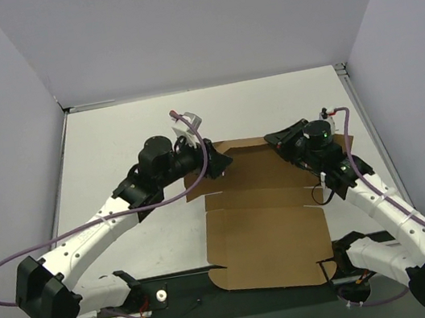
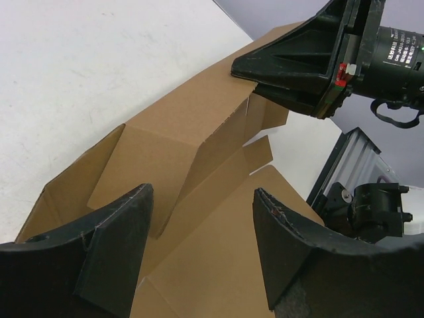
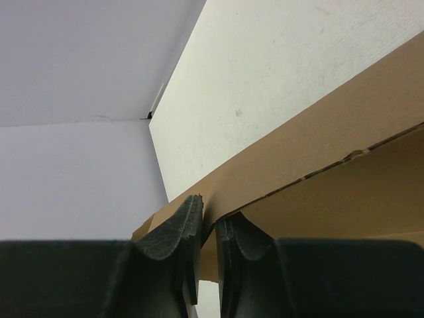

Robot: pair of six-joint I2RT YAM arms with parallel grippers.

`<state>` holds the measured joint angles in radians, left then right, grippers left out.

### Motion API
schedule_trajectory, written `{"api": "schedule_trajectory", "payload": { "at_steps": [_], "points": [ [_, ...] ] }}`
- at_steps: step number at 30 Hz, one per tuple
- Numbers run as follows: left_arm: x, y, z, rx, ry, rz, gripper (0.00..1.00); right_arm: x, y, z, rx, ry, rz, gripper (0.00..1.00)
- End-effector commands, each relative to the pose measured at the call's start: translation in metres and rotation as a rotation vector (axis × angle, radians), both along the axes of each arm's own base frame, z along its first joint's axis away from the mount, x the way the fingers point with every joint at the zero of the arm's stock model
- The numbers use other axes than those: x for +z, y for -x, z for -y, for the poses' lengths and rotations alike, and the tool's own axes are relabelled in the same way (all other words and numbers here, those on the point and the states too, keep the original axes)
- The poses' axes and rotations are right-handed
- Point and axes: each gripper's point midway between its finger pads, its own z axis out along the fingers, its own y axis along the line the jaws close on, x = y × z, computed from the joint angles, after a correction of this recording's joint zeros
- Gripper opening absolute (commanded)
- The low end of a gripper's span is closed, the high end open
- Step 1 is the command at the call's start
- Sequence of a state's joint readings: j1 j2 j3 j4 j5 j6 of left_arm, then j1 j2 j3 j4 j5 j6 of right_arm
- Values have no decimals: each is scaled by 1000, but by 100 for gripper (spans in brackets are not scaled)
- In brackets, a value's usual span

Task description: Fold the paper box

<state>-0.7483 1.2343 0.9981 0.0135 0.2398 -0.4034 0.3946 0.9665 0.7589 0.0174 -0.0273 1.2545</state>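
**A:** How far along is the folding?

**B:** Early, I'd say. The paper box [image 1: 267, 240] is mostly a flat brown sheet on the counter [image 1: 134, 131], lying between the two arms. Its near edge sits close to their bases.

**A:** Is anything standing up yet?

**B:** Only the far end. The far panel [image 2: 172, 142] is lifted off the counter and bent along a crease, so it leans over the middle of the sheet. The small end flap [image 2: 63, 189] beside it looks angled up too, though I can't tell how far.

**A:** What are the arms doing there?

**B:** The right hand [image 3: 209, 215] is at the far right of that panel. Its fingers are nearly together, pinching the cardboard edge between them. The left hand [image 2: 202, 199] is at the far left corner with its fingers well apart. It holds nothing and hovers just over the cardboard.

**A:** So one wall is half raised?

**B:** That's how I read it. The big near panel [image 1: 266, 260] lies flat, and I see no side walls standing along the long edges. No tab is tucked into a slit that I can make out.

**A:** What is left, then?

**B:** Nearly everything, I think. The far panel has to be brought fully over or upright, the sides raised, the near panel folded and the tabs locked. No box shape is closed yet.
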Motion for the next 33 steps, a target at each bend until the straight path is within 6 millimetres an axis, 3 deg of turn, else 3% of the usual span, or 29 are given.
{"api": "schedule_trajectory", "payload": {
  "at_steps": [1, 14, 20, 28, 33],
  "points": [
    [12, -2, 11, -4, 69, 14, 71, 12, -3, 8, -19, 80, 55, 0],
    [18, -20, 26, 45, 209, -18, 72, 6, 1, 9, -38, 145, 70, 0],
    [5, -23, 35, 51, 226, -88, 72, 1, 5, 14, -49, 180, 59, 0],
    [-23, -27, 21, 166, 132, -151, 72, 1, 7, 19, -70, 210, 69, 0],
    [-22, -31, 28, 175, 180, -172, 72, 0, 7, 17, -64, 228, 71, 0]
  ]
}}
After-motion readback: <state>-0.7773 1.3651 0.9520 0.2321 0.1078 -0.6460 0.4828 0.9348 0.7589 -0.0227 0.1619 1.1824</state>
